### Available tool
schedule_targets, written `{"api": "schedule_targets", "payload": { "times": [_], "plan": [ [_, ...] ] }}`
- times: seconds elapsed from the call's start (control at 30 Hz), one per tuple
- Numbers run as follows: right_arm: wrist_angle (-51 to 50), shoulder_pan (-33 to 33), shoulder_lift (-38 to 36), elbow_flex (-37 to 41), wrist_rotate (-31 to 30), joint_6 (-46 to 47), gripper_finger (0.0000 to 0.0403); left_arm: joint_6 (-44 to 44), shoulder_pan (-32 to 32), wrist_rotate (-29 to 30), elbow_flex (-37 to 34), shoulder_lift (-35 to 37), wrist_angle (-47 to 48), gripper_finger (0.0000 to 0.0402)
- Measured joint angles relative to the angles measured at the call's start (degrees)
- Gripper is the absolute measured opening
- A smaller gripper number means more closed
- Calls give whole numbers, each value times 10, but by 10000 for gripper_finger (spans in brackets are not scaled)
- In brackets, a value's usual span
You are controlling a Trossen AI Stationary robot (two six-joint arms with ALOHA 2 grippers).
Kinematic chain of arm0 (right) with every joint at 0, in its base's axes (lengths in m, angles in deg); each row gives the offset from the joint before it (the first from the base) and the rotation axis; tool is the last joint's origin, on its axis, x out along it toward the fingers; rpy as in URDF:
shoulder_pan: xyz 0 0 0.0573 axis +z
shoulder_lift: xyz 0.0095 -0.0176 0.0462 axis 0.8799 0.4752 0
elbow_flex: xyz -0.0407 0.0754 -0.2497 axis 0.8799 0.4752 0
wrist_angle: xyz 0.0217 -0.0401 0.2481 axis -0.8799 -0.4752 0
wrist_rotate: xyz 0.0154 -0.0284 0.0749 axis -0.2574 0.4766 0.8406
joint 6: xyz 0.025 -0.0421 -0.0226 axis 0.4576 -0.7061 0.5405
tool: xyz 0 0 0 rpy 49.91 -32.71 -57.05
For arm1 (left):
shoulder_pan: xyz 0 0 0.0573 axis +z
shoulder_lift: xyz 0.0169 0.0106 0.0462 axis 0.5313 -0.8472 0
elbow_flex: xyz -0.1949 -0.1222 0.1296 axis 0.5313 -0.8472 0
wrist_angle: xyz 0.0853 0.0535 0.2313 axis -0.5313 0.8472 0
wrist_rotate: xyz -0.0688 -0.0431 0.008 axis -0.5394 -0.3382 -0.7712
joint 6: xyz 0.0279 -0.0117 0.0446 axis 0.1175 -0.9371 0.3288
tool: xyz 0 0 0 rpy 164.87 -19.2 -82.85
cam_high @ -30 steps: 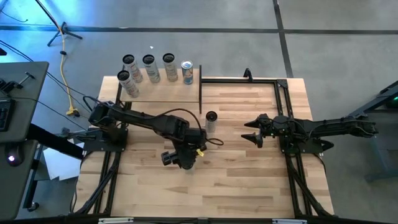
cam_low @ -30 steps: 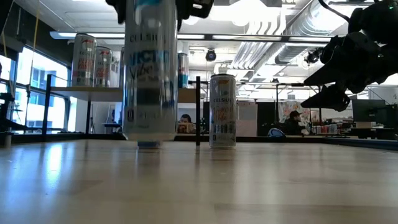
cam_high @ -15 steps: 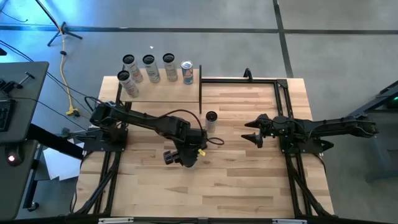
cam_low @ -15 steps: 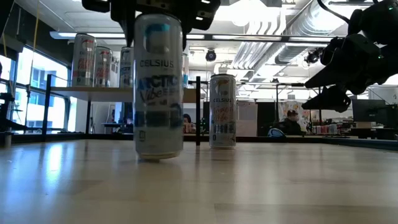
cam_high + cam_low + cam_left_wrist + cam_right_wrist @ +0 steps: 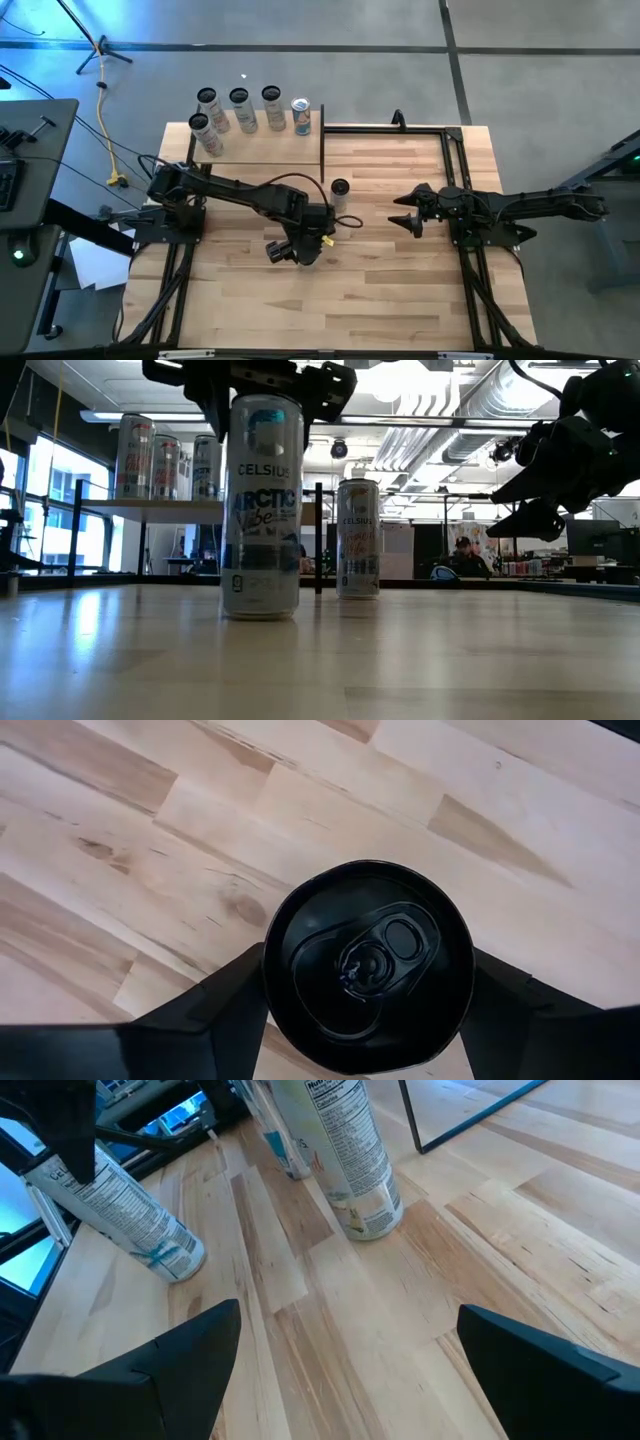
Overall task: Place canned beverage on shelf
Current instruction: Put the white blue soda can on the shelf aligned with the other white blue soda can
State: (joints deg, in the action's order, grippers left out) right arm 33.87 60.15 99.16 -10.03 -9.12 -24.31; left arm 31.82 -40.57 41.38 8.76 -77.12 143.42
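My left gripper stands over the middle of the table, shut on the top of a tall white "Celsius" can, which is upright. A second can stands on its base on the table just beyond it, near the black post. The shelf, a pale board, is at the far left and carries several upright cans. My right gripper is open and empty, above the table's right half. My left gripper pinches the can just below its top rim, one finger on each side. The fingers come from above, pointing down. The can is upright with its base at the tabletop; I cannot tell whether it rests there or hangs just clear.
A bare black metal frame runs along the table's far right edge. The open plank tabletop lies nearer to me. In the low view the shelf board sits raised above the table.
My left gripper has gone a little toward the table's right edge with the can. The can has stayed upright, and in the low view its base has come down toward the tabletop. The gripper has stayed shut on it.
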Motion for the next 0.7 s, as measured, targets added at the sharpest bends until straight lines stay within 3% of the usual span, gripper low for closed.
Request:
{"api": "schedule_targets", "payload": {
  "times": [0.2,0.7],
  "plan": [
    [-3,0,0,0,2,0,360,-28,2,18,0,0,-3,247],
    [-3,0,0,0,2,0,360,-56,-7,76,0,-1,-3,347]
  ]
}}
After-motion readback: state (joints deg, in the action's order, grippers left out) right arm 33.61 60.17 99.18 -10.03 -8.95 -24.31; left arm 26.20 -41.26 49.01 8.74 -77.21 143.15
